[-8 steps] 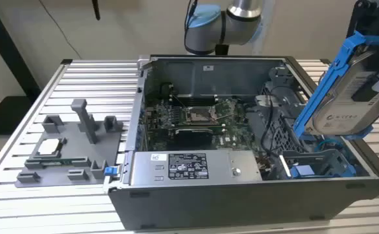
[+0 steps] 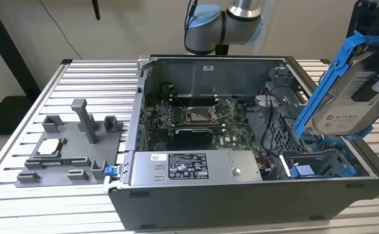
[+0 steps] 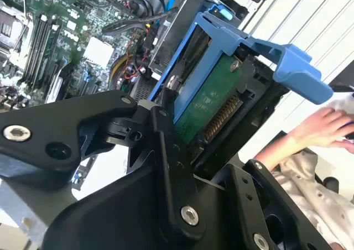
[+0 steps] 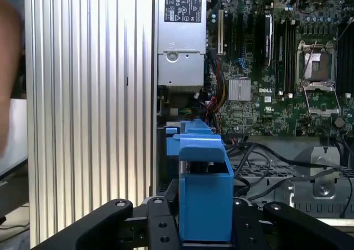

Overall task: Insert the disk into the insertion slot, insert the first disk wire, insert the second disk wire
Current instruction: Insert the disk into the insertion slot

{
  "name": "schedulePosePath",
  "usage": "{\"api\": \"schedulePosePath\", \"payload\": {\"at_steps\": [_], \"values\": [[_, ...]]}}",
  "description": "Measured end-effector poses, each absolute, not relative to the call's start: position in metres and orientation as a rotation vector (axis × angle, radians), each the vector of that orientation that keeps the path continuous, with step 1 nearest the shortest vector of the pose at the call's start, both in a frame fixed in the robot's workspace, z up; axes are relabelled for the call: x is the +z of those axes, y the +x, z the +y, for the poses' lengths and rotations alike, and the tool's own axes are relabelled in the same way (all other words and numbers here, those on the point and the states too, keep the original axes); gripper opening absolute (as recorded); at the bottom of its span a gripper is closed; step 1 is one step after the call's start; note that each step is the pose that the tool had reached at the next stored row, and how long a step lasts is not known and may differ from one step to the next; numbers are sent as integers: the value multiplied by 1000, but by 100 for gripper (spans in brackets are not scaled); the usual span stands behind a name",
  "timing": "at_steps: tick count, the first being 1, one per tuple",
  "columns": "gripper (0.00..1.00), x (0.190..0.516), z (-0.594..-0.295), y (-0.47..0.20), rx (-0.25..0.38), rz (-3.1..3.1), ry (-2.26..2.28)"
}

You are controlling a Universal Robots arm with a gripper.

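The tool [image 4: 204, 219] was clamped on the disk [image 2: 345, 97], its black fingers [image 4: 157, 228] pressing the blue frame from both sides in the first wrist view. In the exterior view the disk hung in the air, steeply tilted, over the end of the open computer case [image 2: 241, 204] on the exterior view's right. It was apart from the slot [image 2: 316, 168], the grey bay with blue rails just below it in that corner of the case. The second wrist view showed the disk's green underside and its row of contacts. The circuit board [image 2: 202, 114] lay in the middle of the case, beside the power supply [image 2: 189, 166]. The case stood on a slatted counter [image 2: 20, 195], with a grey tray [image 2: 69, 156] of parts beside it on the exterior view's left. A person's hand [image 3: 326, 127] showed beyond the counter in the second wrist view.
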State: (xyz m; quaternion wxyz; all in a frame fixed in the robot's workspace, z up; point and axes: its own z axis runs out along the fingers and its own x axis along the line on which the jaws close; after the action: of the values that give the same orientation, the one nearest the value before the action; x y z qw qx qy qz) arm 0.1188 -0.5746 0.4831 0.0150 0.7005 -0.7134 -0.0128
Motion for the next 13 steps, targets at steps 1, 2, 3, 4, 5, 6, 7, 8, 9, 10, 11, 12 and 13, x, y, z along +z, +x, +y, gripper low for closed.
{"api": "schedulePosePath", "payload": {"at_steps": [1,2,3,4,5,6,7,8,9,10,11,12,13], "values": [[100,483,-575,119,-40,-2220,2180],[100,483,-575,119,-40,-2220,2180],[100,483,-575,119,-40,-2220,2180],[100,483,-575,119,-40,-2220,2180],[100,483,-575,119,-40,-2220,2180],[100,483,-575,119,-40,-2220,2180],[100,482,-575,119,-40,-2220,2180],[100,480,-575,119,-40,-2220,2180],[100,478,-575,119,-40,-2220,2180],[100,476,-575,119,-41,-2220,2180],[100,474,-575,119,-41,-2220,2181],[100,473,-575,120,-42,-2221,2181],[100,471,-576,122,-43,-2221,2182]]}}
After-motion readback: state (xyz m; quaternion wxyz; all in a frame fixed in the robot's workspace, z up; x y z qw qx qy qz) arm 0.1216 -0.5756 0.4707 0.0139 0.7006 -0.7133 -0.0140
